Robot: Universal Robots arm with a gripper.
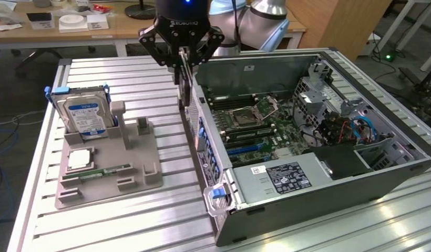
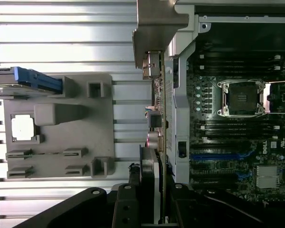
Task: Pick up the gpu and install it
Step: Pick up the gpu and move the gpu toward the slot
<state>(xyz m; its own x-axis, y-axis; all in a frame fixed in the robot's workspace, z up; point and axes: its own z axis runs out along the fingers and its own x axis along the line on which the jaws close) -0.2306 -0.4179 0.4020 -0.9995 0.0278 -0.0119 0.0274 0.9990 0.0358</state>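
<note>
Pincer (image 1: 182,65) clamps gpu (image 1: 180,92) edge-on at open case (image 1: 328,195) rim; ribbed metal table (image 1: 96,223); wooden desk (image 1: 124,29) behind.

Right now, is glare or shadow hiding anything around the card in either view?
Exterior view: glare whitens the table slats toward the exterior view's right, away from the gpu held in the gripper; the case interior is evenly lit. Wrist view: the table slats glare white beside the gray fixture, while the motherboard sits dim, its blue slot readable.
</note>
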